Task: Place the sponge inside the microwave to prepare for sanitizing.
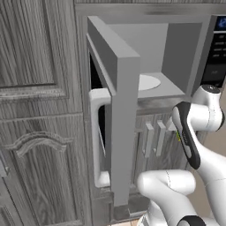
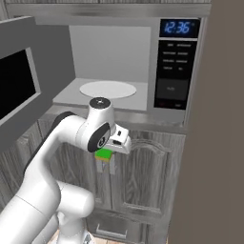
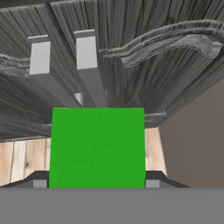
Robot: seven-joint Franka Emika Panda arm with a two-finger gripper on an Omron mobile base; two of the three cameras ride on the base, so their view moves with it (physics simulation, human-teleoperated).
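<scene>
Nearest to us, the white arm bends up from the base, and our gripper hangs pointing down in front of the grey wood-grain cabinet doors, below the level of the oven floor. Its jaws are partly closed around the sponge, which sits pinched between the two fingers with its green layer showing. In the hand view the sponge is a flat green square spanning the gap between the finger tips, with pale wooden floor beneath it and pale bar handles on the cabinets beyond.

We judge the sponge to be light and soft, so it should compress a little under the grip and is unlikely to slip or break. Holding it across its narrow sides, as now, looks right to us; whether the yellow layer is also between the fingers we cannot quite tell, since it barely shows.

Farther back and higher stands the microwave. Its door is swung wide open to the left, with the pale bar handle on its edge. Inside, the white round plate lies bare on the floor of the cavity. To the right is the black button panel with its blue display
</scene>
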